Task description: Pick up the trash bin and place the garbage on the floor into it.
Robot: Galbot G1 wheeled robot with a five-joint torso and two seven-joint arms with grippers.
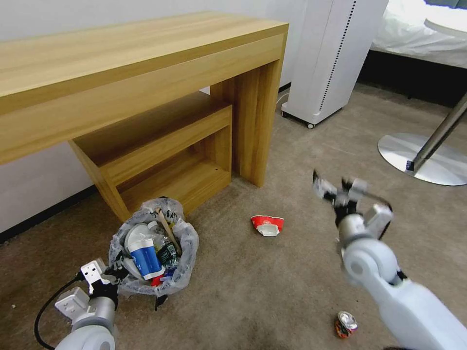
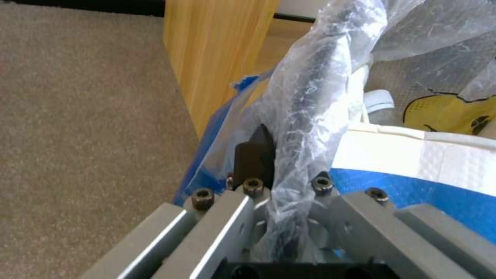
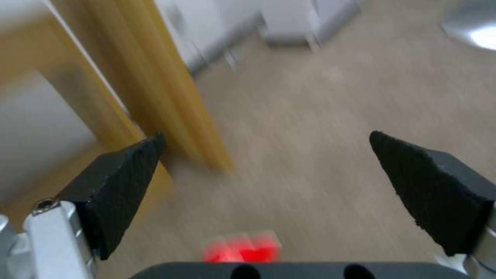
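Note:
The trash bin (image 1: pixel 155 248), lined with a crinkly clear bag, sits low at the front left by the desk's shelf. In it are a blue-white tube, a small bottle and a wooden stick. My left gripper (image 1: pixel 114 274) is shut on its near rim; the left wrist view shows the bagged rim (image 2: pixel 305 116) clamped in that gripper (image 2: pixel 279 170). I cannot tell whether the bin rests on the floor (image 1: pixel 272 277). A red paper (image 1: pixel 267 225) and a crushed can (image 1: pixel 346 324) lie on the carpet. My right gripper (image 1: pixel 335 187) hangs open to the right of the red paper (image 3: pixel 241 248), its fingers (image 3: pixel 119 178) wide apart.
A wooden desk (image 1: pixel 146 63) with a lower shelf (image 1: pixel 165 146) stands behind the bin. A white wheeled appliance (image 1: pixel 326 58) stands at the back. At the right is a round metal stand base (image 1: pixel 423 158), with a bed (image 1: pixel 423 29) behind it.

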